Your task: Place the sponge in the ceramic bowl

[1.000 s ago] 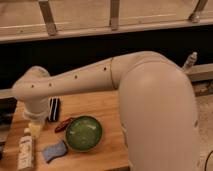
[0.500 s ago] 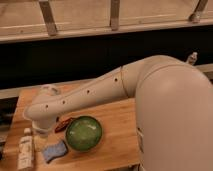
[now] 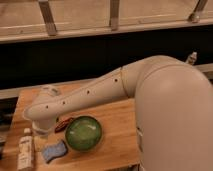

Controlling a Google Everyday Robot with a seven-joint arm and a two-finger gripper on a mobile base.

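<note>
Gripper (image 3: 40, 132): pale, at the end of the long white robot arm (image 3: 95, 95), hanging low over the left part of the light wooden table top (image 3: 120, 131). I see only a blunt stub below the wrist, so I cannot tell whether it is spread or closed. Small soft rectangular sponge (image 3: 54, 150): pale blue-grey face up, wavy-edged. It lies flat on the wood just below and right of the gripper, apart from it, and just outside the bowl's lower left rim. Round shallow glossy green ceramic bowl (image 3: 83, 132): upright, its hollow showing only glaze. Status, by my judgement: the sponge is not in the bowl, so taking hold, lifting across the rim and letting go are all left to do. The gripper is near enough to suit a reach for the sponge. White plastic bottle (image 3: 26, 150): at the table's left edge, beside the sponge. Reddish-brown oblong object (image 3: 63, 124): between the wrist and the bowl, in plain view below the arm; I cannot identify it. Hidden: the arm's bulk covers the table's right side and whatever sits behind the wrist.
</note>
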